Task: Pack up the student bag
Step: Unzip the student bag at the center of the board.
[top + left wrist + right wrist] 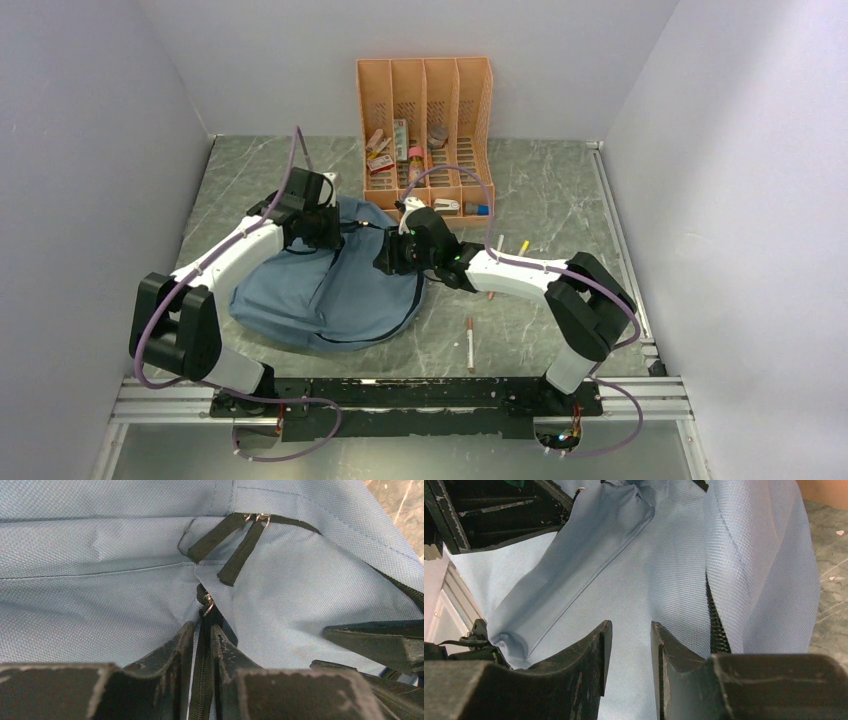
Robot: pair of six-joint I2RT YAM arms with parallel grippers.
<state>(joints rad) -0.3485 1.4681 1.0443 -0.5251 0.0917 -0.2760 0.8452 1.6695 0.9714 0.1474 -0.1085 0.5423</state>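
Observation:
The dusty-blue student bag [320, 290] lies flat on the table between both arms. My left gripper [325, 222] is over its upper middle, closing on the bag's black zip trim [202, 680], which runs between the fingers [172, 645]. Two black zip pull tabs [240, 550] lie just ahead. My right gripper [388, 255] is over the bag's right side, with its fingers [594, 650] apart and only blue fabric [664, 570] showing in the gap. A black zip line [716, 625] runs beside its right finger. The right gripper's tips also show in the left wrist view [380, 642].
An orange slotted file organizer [425, 110] holding several small items stands at the back, just behind the bag. A pen [469, 342] lies on the table in front of the right arm. Two more pens [523, 246] lie behind its forearm.

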